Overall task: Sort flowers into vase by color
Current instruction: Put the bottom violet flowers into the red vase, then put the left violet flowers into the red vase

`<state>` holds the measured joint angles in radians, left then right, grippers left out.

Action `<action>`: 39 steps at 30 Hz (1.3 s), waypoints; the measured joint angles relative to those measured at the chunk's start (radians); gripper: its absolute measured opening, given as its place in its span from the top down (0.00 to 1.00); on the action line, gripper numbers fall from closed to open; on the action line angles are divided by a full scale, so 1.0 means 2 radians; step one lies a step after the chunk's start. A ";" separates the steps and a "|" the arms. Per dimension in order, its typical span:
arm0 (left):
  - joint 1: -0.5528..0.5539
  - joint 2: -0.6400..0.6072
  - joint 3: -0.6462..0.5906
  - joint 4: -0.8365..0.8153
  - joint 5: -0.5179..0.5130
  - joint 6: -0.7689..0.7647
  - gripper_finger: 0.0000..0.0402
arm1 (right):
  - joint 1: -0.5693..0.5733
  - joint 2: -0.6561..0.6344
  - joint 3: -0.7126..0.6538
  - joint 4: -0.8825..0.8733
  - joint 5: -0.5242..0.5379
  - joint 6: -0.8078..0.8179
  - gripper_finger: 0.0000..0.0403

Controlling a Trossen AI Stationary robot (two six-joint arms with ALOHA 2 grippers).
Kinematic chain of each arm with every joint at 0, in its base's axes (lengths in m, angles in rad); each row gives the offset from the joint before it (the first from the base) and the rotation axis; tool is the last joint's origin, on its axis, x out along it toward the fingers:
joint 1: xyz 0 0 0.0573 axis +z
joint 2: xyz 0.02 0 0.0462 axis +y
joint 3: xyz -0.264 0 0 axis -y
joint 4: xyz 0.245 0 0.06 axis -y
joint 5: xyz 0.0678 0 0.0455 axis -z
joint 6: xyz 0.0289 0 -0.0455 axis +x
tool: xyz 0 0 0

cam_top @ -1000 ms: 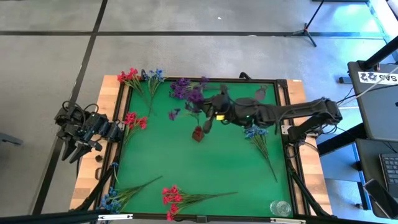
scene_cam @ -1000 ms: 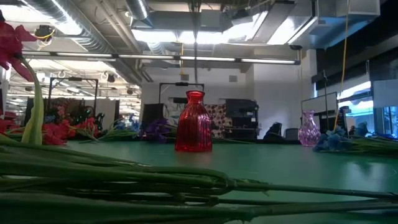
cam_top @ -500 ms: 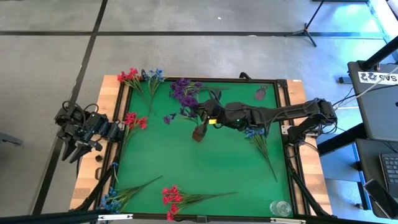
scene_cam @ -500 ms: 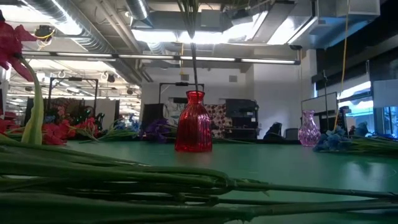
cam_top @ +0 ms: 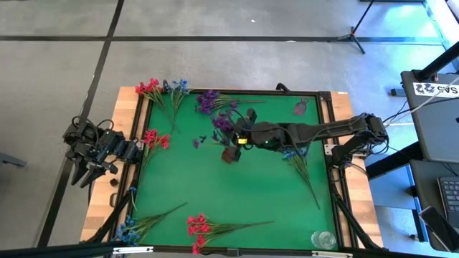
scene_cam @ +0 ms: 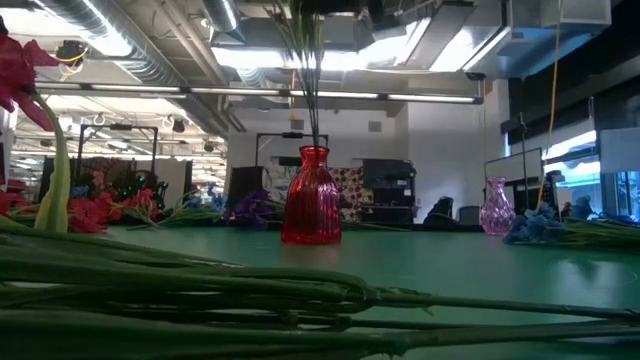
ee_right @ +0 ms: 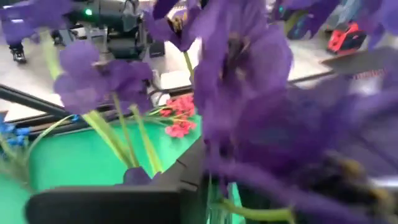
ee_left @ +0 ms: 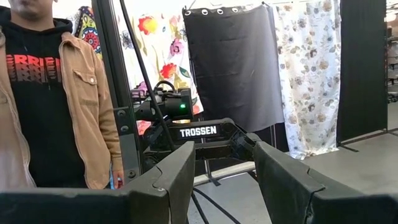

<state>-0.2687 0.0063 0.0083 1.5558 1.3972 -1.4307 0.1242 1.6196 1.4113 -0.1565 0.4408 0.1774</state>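
My right gripper [cam_top: 241, 137] is over the middle of the green mat, opening around a purple flower sprig [cam_top: 221, 123] directly above the red vase [cam_top: 230, 154]. In the low view the sprig's green stems [scene_cam: 306, 70] come straight down to the red vase's mouth [scene_cam: 313, 150]. Purple blossoms [ee_right: 242, 74] fill the right wrist view. More purple sprigs [cam_top: 209, 99] lie on the mat near the far edge. A purple vase [cam_top: 301, 107] stands at the far right corner. My left gripper [ee_left: 224, 180] is open, parked off the table's left edge [cam_top: 93, 154]. My right gripper has the purple sprig's stems between its opening fingers just under the blossoms; the blossoms hide the exact place of contact. The sprig is upright and lifted clear of the mat. Its stems hang below the fingers with their lower ends at the red vase's mouth.
Red [cam_top: 150, 87] and blue [cam_top: 178, 87] sprigs lie at the far left corner and red ones [cam_top: 154, 137] at the left edge. Blue [cam_top: 129, 228] and red [cam_top: 197, 228] sprigs lie at the near edge, blue ones [cam_top: 294, 152] at the right. A clear vase [cam_top: 323, 239] stands near right. A person [ee_left: 43, 93] stands beyond the left arm.
My right gripper has moved down, carrying the purple sprig over the red vase. The stems, a single thin line above the vase earlier, now show as several stems reaching down to its mouth.
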 joint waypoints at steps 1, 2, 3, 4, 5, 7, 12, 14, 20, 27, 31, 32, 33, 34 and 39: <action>0.000 0.000 0.000 0.000 0.000 0.000 0.60 | 0.000 0.001 0.000 -0.006 -0.005 0.004 0.80; 0.000 0.000 0.000 0.000 0.000 0.000 0.60 | 0.000 0.002 0.000 -0.012 -0.009 0.009 0.77; 0.000 0.000 0.000 0.000 0.000 0.000 0.60 | 0.000 0.002 0.000 -0.017 -0.014 0.015 0.74; 0.000 0.000 0.000 0.000 0.000 0.000 0.60 | 0.000 0.002 0.000 -0.019 -0.021 0.023 0.71; 0.000 0.000 0.000 0.000 0.000 0.000 0.60 | 0.000 0.001 0.000 -0.022 -0.027 0.030 0.68; 0.000 0.000 0.000 0.000 0.000 0.000 0.60 | 0.000 0.001 0.000 -0.030 -0.040 0.044 0.62; 0.000 0.000 0.000 0.000 0.000 0.000 0.60 | 0.000 -0.004 0.017 -0.073 -0.074 0.066 0.46; 0.000 0.000 0.000 0.000 0.000 0.000 0.60 | 0.000 -0.004 0.035 -0.108 -0.086 0.066 0.41; 0.000 0.000 0.000 0.000 0.000 0.000 0.60 | 0.000 -0.010 0.091 -0.175 -0.106 0.065 0.34; 0.000 0.000 0.000 0.000 0.000 0.000 0.60 | 0.000 -0.037 0.173 -0.266 -0.107 0.041 0.33; 0.000 0.000 0.000 0.000 0.000 0.000 0.60 | -0.010 -0.061 0.198 -0.338 -0.063 0.029 0.33; 0.000 0.000 0.000 0.000 0.000 0.000 0.60 | -0.016 -0.068 0.198 -0.356 -0.057 0.029 0.33; 0.000 0.000 0.000 0.000 0.000 0.000 0.60 | -0.025 -0.074 0.198 -0.374 -0.053 0.029 0.33; 0.000 0.000 0.000 0.000 0.000 0.000 0.60 | -0.035 -0.079 0.198 -0.393 -0.049 0.030 0.33; 0.000 0.000 0.000 0.000 0.000 0.000 0.60 | -0.102 -0.085 0.198 -0.478 -0.056 0.038 0.33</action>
<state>-0.2687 0.0063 0.0085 1.5558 1.3972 -1.4307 -0.0788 1.4488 1.8065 -1.1119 0.3291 0.2532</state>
